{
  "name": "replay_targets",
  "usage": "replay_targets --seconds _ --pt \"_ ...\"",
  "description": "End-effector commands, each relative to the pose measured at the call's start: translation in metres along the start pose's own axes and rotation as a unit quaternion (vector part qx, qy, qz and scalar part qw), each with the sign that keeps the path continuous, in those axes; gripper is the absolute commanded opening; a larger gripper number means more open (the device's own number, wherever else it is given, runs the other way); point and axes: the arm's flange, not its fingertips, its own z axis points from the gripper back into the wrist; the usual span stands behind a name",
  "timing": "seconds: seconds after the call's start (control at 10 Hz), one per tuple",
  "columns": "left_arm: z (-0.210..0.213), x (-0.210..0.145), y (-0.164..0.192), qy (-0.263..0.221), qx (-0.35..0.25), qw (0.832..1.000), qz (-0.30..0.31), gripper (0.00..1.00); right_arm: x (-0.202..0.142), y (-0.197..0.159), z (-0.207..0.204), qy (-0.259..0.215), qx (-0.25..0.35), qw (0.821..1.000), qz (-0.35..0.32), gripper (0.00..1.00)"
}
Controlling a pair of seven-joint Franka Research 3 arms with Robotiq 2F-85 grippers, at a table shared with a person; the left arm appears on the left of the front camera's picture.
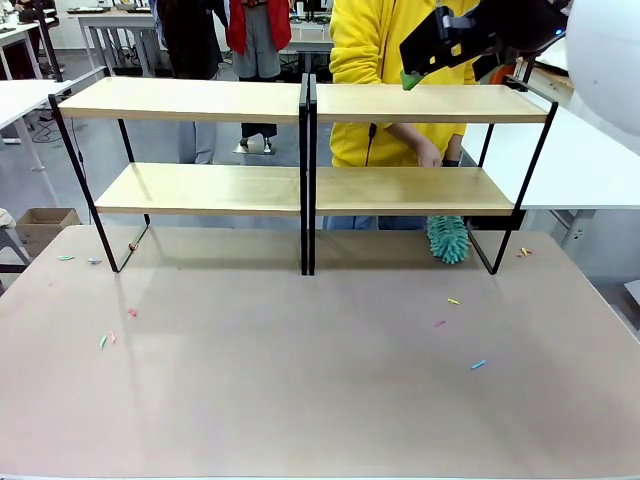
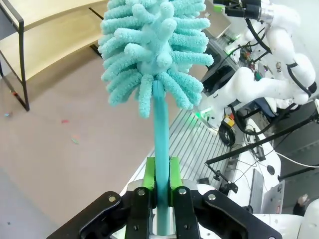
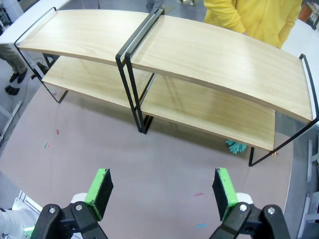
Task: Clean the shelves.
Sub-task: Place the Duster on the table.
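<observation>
The shelves (image 1: 180, 100) are two wood-and-black-frame racks standing side by side across the far part of the table; they also show from above (image 3: 214, 55) and sideways (image 2: 50, 30). My left gripper (image 2: 160, 172) is shut on the handle of a teal fluffy duster (image 2: 154, 50), held off the table's edge. High in front of the right rack hangs my right gripper (image 3: 162, 194), open and holding nothing, its green pad (image 1: 410, 80) higher than the top board. Behind the right rack a person's hand (image 1: 430, 155) reaches down to a second teal duster (image 1: 448, 240), which is under the lower board (image 3: 235, 146).
Small coloured scraps lie on the brown tabletop (image 1: 300, 400): some at the left (image 1: 130, 312), some at the right (image 1: 478, 364). The person in yellow (image 1: 370, 50) stands behind the right rack. White tables flank both sides.
</observation>
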Motion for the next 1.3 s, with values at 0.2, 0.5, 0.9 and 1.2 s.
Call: replay_targets --seconds 0.2,0.5,0.9,1.2 --pt "0.002 -0.003 -0.001 0.007 -0.002 1.000 -0.014 0.13 0.001 0.000 0.000 -0.002 -0.003 1.000 -0.001 1.00" --pt "0.000 0.000 0.000 0.000 -0.001 1.000 0.000 0.13 0.000 0.000 0.000 0.000 0.000 1.000 0.000 1.00" --pt "-0.077 -0.004 0.039 0.291 -0.092 0.952 -0.029 0.13 -0.084 -0.088 -0.009 0.182 0.191 0.932 -0.247 1.00" --pt "-0.170 -0.017 0.121 0.398 -0.221 0.890 -0.033 0.13 -0.187 -0.160 -0.040 0.245 0.204 0.847 -0.424 1.00"
